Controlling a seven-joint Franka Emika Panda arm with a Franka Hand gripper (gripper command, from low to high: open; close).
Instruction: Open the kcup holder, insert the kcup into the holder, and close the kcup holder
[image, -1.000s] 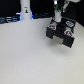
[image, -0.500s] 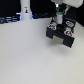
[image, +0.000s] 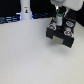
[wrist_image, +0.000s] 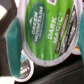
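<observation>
The gripper (image: 60, 21) hangs right over the kcup holder (image: 61, 34), a black box that sits on the white surface (image: 27, 57) toward the exterior view's right. The kcup (image: 60, 21) shows as a tiny green and white spot at the tip of the gripper, just above the top of the box. In the wrist view the kcup (wrist_image: 47, 32) fills most of the picture, with its green lid reading "DARK MAGIC". One teal finger (wrist_image: 12, 50) presses against its side, so the jaws are closed around the pod. A white post (image: 24, 8) stands far off toward the exterior view's left.
</observation>
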